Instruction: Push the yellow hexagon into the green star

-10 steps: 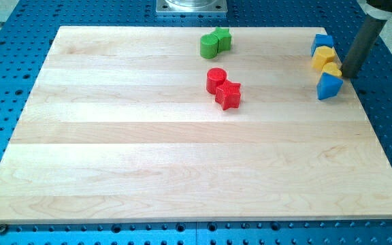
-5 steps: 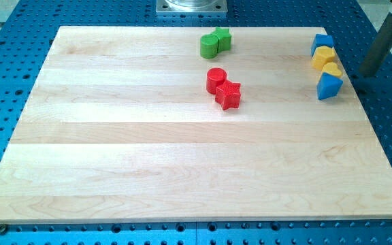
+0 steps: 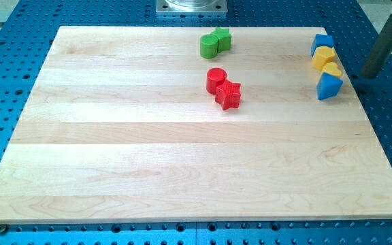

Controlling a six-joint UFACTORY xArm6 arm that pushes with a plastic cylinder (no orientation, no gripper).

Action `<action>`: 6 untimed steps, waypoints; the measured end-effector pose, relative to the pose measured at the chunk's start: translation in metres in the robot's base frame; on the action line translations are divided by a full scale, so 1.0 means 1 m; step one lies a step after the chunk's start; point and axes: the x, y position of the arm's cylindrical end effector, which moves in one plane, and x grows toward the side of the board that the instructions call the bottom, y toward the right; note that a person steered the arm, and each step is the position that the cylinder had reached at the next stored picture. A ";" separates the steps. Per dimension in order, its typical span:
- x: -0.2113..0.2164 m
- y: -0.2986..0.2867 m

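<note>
No text, label, brand, number or sign readable anywhere (neither on the blocks, nor on the wooden board, nor on the blue perforated table around it).
</note>
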 end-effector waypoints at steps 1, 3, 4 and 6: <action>-0.001 0.000; -0.004 0.000; -0.006 0.000; -0.005 0.001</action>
